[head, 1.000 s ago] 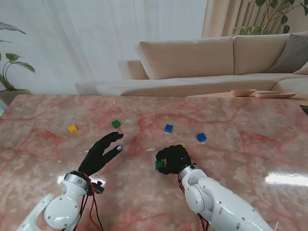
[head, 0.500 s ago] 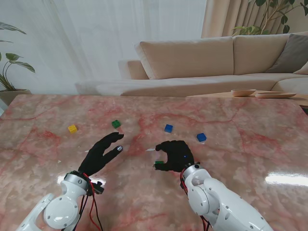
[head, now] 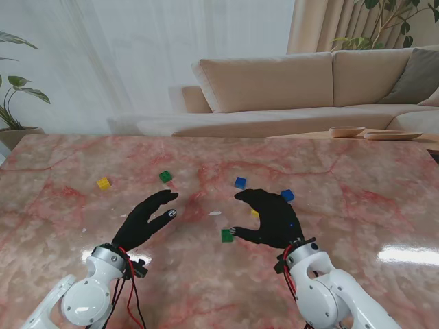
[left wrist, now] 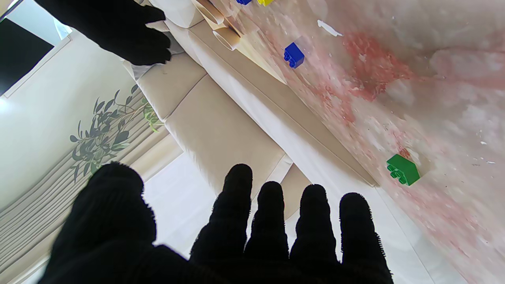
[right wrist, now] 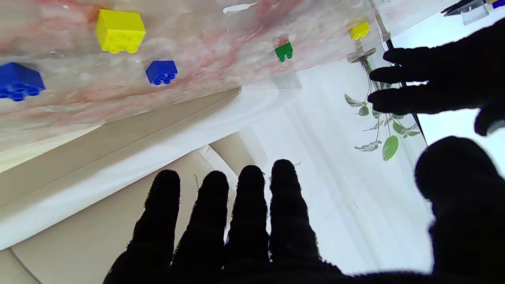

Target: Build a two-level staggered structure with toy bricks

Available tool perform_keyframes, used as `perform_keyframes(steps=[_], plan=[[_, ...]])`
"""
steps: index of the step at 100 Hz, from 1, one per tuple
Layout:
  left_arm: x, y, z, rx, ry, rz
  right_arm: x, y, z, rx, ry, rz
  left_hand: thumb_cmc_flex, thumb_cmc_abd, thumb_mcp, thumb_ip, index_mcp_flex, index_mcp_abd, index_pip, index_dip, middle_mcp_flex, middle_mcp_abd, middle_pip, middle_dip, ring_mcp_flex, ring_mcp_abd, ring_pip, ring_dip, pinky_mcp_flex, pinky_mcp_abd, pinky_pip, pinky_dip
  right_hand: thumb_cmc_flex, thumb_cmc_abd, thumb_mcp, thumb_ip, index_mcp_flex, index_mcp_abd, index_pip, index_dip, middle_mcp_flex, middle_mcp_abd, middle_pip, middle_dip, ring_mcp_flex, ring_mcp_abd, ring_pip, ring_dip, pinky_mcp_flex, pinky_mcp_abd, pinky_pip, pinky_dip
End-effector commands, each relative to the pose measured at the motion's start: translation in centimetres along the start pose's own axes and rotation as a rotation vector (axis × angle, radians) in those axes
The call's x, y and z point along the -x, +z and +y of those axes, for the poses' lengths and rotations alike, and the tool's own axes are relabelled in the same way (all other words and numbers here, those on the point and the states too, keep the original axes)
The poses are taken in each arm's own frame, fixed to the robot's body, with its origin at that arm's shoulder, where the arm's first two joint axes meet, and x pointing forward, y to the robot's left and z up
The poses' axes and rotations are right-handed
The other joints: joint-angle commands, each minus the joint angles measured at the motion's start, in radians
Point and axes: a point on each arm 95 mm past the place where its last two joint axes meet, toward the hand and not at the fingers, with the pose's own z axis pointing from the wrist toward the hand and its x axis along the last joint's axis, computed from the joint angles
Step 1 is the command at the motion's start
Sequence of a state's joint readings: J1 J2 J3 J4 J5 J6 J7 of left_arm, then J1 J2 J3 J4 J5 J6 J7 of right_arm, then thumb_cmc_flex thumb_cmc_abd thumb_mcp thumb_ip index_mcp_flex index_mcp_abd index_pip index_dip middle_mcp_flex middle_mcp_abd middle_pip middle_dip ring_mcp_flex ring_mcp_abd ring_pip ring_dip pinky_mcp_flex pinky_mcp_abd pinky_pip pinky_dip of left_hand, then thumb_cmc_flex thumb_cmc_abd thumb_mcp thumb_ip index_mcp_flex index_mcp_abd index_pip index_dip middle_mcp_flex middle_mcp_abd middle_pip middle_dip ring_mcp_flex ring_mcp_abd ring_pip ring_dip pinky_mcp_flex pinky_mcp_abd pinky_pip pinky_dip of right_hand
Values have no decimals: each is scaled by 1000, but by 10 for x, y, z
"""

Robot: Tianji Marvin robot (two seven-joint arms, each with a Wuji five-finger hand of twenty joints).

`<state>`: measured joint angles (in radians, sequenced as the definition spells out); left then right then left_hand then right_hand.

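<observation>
The marble table (head: 55, 171) carries six loose bricks, none joined, so by my judgement the structure is not yet begun and the step in hand is gathering the first level.

The right hand (head: 271, 218) hangs near the table's centre, fingers spread apart, holding nothing. The left hand (head: 145, 219) sits at its nine o'clock, well apart, fingers likewise spread and empty.

From the right hand as dial centre: a green brick (head: 227, 235) lies on the table just beside the thumb at about eight o'clock, not gripped. A yellow brick (head: 254, 212), half hidden by the palm, peeks out at about ten o'clock. One blue brick (head: 287, 195) sits close at one o'clock; another blue brick (head: 240, 182) lies at eleven o'clock. A second green brick (head: 165, 177) and a second yellow brick (head: 103, 183) lie farther off toward ten o'clock, nearer the left hand.

To do this step well, I would choose the near green brick as a base piece, bring thumb and forefinger down on opposite flat sides, and keep the studs upward. Place base bricks touching side by side, so an upper brick can straddle their seam. Whether the near brick's studs face up cannot be told from the stand view.
</observation>
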<state>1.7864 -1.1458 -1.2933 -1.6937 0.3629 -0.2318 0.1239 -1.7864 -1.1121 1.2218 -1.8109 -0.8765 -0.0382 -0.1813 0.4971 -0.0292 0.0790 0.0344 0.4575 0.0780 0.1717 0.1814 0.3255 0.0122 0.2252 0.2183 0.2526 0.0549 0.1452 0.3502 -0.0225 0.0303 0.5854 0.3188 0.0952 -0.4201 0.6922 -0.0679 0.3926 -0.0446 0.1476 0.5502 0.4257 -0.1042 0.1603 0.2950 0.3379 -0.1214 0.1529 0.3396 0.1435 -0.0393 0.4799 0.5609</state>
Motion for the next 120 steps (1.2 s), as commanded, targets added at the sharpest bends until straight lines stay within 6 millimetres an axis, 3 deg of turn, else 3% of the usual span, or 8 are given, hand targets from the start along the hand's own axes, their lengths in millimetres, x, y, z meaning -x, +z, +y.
perform_keyframes(steps=[1,19,30,35,58,97,111,120], plan=[[-1,-1,3,3,0,0,8,-13,-6,-42,27,-21,3,39,-39,0,9,5,-15,-9,-12,-6,-23,-14,-28,-37,-37,-12,-11,-12,-18,-10,-61,23,20,44,-35,-4,-40,-26,-22,-1,-42,-42,23,17,-44,-39,3,-22,-51,-53],[-1,-2,3,10,7,2,31,-38,1,-19,86,-77,3,39,-38,1,8,6,-16,-9,-12,-6,-23,-14,-28,-37,-37,-12,-11,-12,-19,-11,-96,50,34,57,-16,-3,-54,-56,10,16,-77,-123,59,38,-86,-104,44,-51,-87,-156],[-1,-2,4,19,7,5,40,-50,5,-16,131,-112,4,38,-38,1,7,6,-16,-9,-12,-7,-24,-14,-29,-37,-38,-12,-11,-12,-20,-11,-79,75,54,79,-14,-21,-51,-59,12,14,-75,-129,71,54,-81,-107,55,-27,-72,-162],[-1,-1,5,24,5,6,43,-53,6,-15,140,-127,3,37,-38,1,6,5,-17,-9,-14,-8,-25,-15,-30,-38,-38,-13,-11,-13,-21,-12,-70,82,56,128,-19,-24,-45,-60,10,16,-74,-131,68,52,-79,-108,47,-22,-54,-170],[0,0,0,56,21,-2,49,-56,2,-14,145,-152,7,24,-36,3,-3,1,-20,-10,-21,-10,-27,-15,-37,-38,-41,-14,-13,-14,-29,-15,-65,81,41,140,-17,-25,-37,-55,7,10,-74,-127,61,38,-80,-105,37,-25,-48,-177],[8,-23,-80,128,309,-145,59,-54,-3,-12,158,-163,25,-74,-10,13,-47,14,-25,-10,-66,9,-24,-9,-98,-29,-46,-6,-23,-9,-119,-26,-61,79,18,112,-12,-26,-29,-51,6,10,-74,-125,59,27,-80,-105,32,-23,-43,-186],[15,-40,-102,162,424,-232,62,-54,-6,-20,165,-168,21,-171,48,12,-56,28,-26,-15,-78,11,-12,21,-127,-10,-33,24,-27,1,-193,26,-53,74,15,104,-12,-26,-27,-50,7,9,-72,-123,59,23,-79,-103,30,-21,-39,-186],[21,-50,-111,191,490,-296,63,-53,-9,-32,166,-165,0,-234,139,-13,-43,40,-16,-19,-74,21,-14,43,-157,-12,-43,30,-28,-14,-264,83,-50,77,13,99,-12,-25,-26,-49,8,6,-70,-121,59,21,-76,-101,28,-19,-36,-186]])
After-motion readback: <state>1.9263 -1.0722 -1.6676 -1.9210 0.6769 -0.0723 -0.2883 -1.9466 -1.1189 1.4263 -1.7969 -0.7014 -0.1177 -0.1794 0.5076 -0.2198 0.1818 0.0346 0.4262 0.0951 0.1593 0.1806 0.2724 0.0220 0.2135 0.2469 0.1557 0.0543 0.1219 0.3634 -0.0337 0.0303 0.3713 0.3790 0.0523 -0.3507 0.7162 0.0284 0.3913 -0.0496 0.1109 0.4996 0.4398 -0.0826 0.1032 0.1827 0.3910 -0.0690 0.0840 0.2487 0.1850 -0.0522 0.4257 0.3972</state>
